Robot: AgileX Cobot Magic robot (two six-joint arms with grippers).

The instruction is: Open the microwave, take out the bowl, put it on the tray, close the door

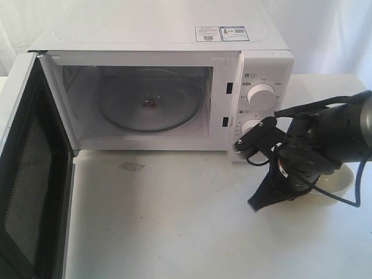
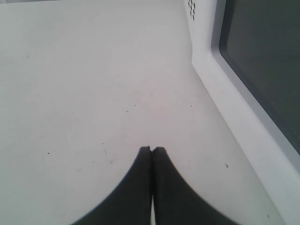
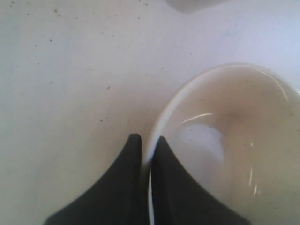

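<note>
1. Door open, bowl out: the microwave stands with its door swung wide to the left of the exterior view. Inside, the glass turntable is bare.
2. The bowl is outside the oven, low over the tabletop at the right, just in front of the dials. Whether it rests there or hangs just clear cannot be told.
3. The right end effector is clenched on the bowl's rim, one finger inside and one outside.
4. The left end effector is clenched on nothing, hovering over bare tabletop beside the open door.
5. By my reckoning, opening and taking out are done. Setting the bowl on the tray and closing the door are left. No tray shows in any view.
6. The bowl sits upright, mouth up. Being round, it has no long axis. The microwave's long side runs left to right, and its cavity faces the exterior camera.
</note>
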